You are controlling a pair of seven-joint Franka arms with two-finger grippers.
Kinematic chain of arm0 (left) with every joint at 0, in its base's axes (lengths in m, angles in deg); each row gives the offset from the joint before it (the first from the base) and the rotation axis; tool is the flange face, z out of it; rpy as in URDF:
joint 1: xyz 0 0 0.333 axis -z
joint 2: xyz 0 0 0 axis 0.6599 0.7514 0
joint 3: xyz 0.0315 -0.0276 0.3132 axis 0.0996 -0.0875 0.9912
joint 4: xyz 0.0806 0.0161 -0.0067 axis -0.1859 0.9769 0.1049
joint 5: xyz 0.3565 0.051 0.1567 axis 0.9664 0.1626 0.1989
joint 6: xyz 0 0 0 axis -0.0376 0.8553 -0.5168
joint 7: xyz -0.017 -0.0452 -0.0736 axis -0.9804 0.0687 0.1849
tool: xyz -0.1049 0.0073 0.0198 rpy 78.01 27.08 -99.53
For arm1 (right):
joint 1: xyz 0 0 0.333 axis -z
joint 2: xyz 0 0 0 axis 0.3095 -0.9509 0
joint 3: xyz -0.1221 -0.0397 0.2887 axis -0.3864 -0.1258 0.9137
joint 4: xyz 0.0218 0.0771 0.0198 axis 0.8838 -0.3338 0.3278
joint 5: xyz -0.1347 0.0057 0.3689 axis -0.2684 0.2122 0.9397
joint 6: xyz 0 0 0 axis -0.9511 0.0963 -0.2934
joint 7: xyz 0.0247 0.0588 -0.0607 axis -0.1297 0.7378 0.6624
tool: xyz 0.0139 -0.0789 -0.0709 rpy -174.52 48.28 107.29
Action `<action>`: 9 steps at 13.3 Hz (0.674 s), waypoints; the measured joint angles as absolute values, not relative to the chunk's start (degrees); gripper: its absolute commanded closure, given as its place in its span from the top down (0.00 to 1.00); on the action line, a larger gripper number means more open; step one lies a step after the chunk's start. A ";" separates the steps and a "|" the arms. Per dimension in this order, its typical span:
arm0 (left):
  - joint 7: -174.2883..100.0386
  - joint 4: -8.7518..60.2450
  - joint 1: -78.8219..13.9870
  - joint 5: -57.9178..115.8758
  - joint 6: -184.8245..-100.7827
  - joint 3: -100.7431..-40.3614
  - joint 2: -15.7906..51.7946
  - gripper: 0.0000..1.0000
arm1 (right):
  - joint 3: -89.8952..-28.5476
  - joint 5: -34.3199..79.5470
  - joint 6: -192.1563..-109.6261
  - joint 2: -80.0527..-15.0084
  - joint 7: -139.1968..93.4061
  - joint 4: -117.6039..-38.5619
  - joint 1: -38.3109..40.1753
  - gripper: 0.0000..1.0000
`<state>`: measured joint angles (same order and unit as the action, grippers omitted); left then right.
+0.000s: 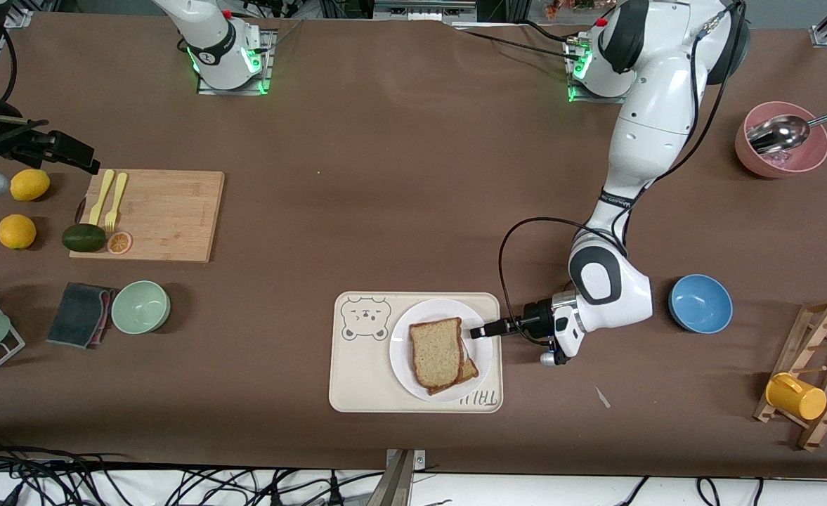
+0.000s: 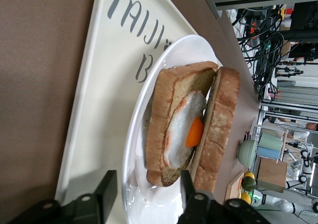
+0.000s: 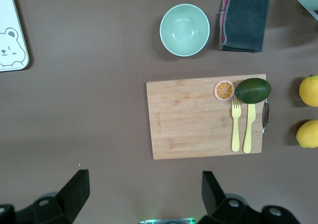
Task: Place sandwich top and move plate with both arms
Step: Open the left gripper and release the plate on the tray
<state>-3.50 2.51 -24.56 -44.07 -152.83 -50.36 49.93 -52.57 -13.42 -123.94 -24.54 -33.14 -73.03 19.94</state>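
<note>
The sandwich top (image 1: 435,351), a tan speckled bread slice, lies on the slice with a fried egg (image 2: 185,129) on the white plate (image 1: 413,327), which sits on the cream bear-print tray (image 1: 357,372). In the left wrist view the sandwich top (image 2: 221,124) leans over the egg. My left gripper (image 1: 478,332) is at the plate's rim on the left arm's side. It stands open (image 2: 146,186), with the plate (image 2: 154,209) rim between its fingers, and holds nothing. My right gripper (image 1: 84,158) waits open (image 3: 144,189) over the table beside the cutting board.
A wooden cutting board (image 1: 167,214) carries a yellow fork, a yellow knife, an avocado and an orange slice. Two lemons (image 1: 17,231), a green bowl (image 1: 140,306) and a grey cloth lie near it. A blue bowl (image 1: 700,303), a pink bowl (image 1: 782,151) with a spoon, and a wooden rack with a yellow cup (image 1: 796,396) stand at the left arm's end.
</note>
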 measured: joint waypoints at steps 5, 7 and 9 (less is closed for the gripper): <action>-3.70 1.73 -24.58 -41.26 -152.65 -50.35 49.33 0.81 | -52.57 -13.42 -123.94 -24.54 -33.14 -73.03 19.94 1.00; -4.28 1.81 -24.65 -39.23 -151.82 -50.32 48.60 0.82 | -52.57 -13.42 -123.94 -24.54 -33.14 -73.03 19.94 1.00; -4.64 2.75 -24.80 -36.88 -150.98 -50.19 47.28 0.86 | -52.57 -13.42 -123.94 -24.54 -33.14 -73.03 19.94 1.00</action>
<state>-4.64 2.75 -24.80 -36.88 -150.98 -50.19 47.28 -52.57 -13.42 -123.94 -24.54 -33.14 -73.03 19.94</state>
